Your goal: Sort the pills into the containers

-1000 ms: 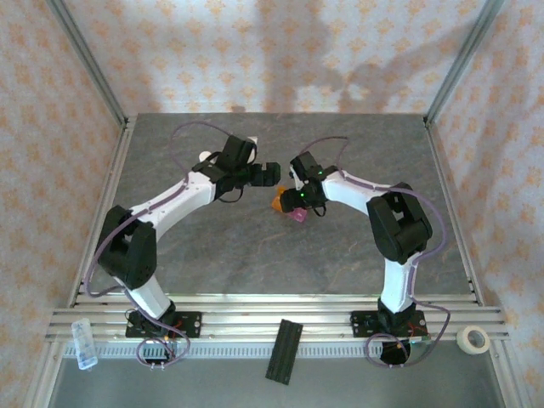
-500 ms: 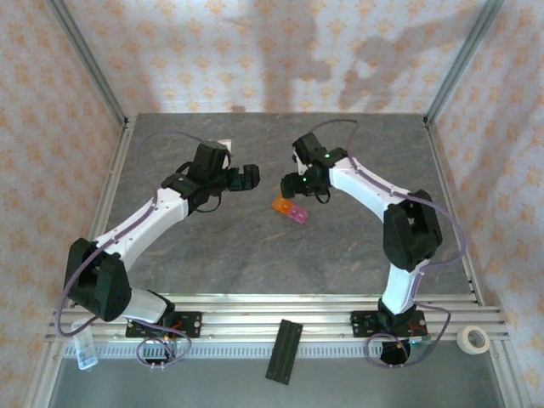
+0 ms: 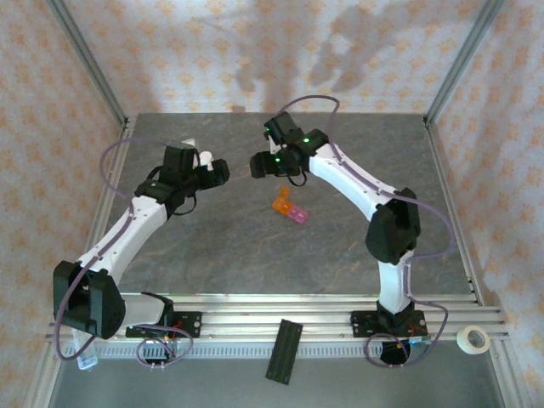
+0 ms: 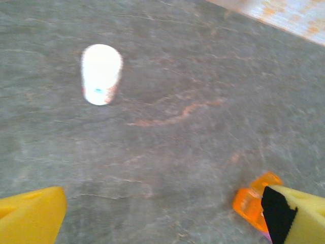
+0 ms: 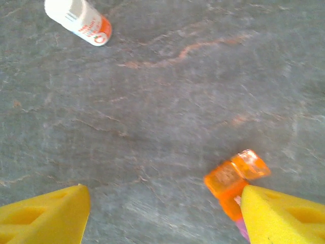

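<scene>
Pulling back: both arms have swung away from the containers (image 3: 290,209) | left jaws wide open, empty, near the white bottle (image 4: 101,73) | right jaws open, empty | containers lie mid-surface, apart from both | no pills visible; sorting looks unstarted

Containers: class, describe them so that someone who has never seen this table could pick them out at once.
Look at the grey stone-patterned table; near its middle lies a short strip of several joined see-through cubes, the containers. The cubes are orange at one end and pink at the other, unlike the white bottle further left, which is round.
</scene>
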`<state>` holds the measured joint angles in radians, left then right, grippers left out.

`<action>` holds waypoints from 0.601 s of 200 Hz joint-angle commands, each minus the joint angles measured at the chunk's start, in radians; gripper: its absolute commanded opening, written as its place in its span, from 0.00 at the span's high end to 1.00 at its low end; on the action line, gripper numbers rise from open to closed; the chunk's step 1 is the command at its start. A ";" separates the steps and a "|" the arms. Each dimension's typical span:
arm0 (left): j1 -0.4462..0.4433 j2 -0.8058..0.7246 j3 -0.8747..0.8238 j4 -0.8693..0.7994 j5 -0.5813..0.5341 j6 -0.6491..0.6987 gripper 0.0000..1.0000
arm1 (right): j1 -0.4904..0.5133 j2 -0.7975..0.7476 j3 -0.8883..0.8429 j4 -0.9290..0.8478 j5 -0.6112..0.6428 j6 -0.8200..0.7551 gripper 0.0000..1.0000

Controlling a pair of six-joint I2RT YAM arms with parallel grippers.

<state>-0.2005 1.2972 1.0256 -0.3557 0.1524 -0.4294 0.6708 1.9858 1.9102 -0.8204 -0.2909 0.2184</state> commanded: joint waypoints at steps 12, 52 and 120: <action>0.096 0.018 0.008 -0.021 0.001 -0.011 0.00 | 0.026 0.138 0.186 -0.050 0.032 0.035 0.22; 0.147 0.191 0.133 -0.057 0.034 0.044 0.00 | 0.026 0.241 0.338 -0.069 0.066 0.065 0.22; 0.146 0.560 0.460 -0.169 -0.008 0.157 0.00 | -0.030 0.111 0.111 0.025 0.079 0.093 0.22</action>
<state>-0.0551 1.7782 1.3834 -0.4644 0.1711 -0.3225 0.6739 2.1983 2.1101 -0.8227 -0.2420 0.2905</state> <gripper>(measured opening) 0.998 0.778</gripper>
